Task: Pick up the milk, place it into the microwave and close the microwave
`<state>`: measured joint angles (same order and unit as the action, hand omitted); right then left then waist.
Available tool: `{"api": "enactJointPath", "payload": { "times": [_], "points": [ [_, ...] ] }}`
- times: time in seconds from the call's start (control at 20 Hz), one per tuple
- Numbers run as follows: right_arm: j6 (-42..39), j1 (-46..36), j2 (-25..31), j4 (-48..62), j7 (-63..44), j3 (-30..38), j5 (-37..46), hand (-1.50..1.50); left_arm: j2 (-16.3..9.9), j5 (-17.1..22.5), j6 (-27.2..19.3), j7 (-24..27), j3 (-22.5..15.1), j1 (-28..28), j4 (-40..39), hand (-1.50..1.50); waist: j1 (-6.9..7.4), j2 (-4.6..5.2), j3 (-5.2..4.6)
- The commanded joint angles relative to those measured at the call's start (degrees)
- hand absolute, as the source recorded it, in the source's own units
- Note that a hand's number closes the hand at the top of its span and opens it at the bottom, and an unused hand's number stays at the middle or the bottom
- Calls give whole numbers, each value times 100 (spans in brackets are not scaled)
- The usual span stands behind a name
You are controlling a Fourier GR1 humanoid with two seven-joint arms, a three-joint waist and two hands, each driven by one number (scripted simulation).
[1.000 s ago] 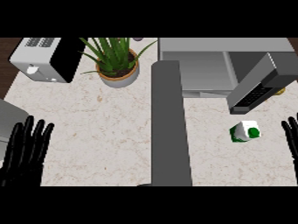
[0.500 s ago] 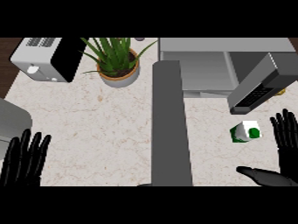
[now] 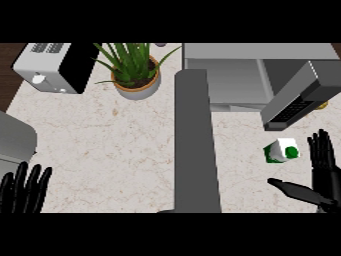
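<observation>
Hovering open just right of the milk (image 3: pixel 281 150), right hand (image 3: pixel 328 181) fingers straight, thumb spread; left hand (image 3: pixel 21 192) open at lower-left tabletop (image 3: pixel 114 145) edge

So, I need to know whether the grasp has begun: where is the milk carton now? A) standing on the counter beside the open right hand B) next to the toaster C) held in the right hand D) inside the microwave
A: the milk carton stands on the counter, apart from the open right hand.
</observation>
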<state>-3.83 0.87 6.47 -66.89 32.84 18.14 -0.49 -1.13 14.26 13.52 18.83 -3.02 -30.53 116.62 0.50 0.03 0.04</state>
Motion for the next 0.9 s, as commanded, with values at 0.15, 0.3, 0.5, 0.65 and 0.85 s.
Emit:
{"api": "enactJointPath", "payload": {
  "times": [0.15, 0.3, 0.5, 0.65, 0.85],
  "points": [
    [260, -804, 166, 1867, 1108, 129, 244, -150, -22, -21, 244, 389, -19, -369, -12, -150, 24, 2, 1],
    [153, -892, 287, 2615, 1774, 209, 256, -150, 110, -389, -180, 495, -331, 112, -517, -150, 2, 9, 2],
    [187, -1519, 451, 3339, 1909, 323, 153, -150, -27, -152, 256, 628, -100, -458, -197, -150, 32, 5, 2],
    [82, -1419, 641, 4106, 2724, 399, 200, -150, 47, -66, 68, 337, -24, -31, -313, -150, 12, 9, 3],
    [82, -1920, 846, 4925, 2970, 422, 319, -150, 13, -14, 241, 555, 17, -221, -411, -150, 61, 21, 9]
  ]
}}
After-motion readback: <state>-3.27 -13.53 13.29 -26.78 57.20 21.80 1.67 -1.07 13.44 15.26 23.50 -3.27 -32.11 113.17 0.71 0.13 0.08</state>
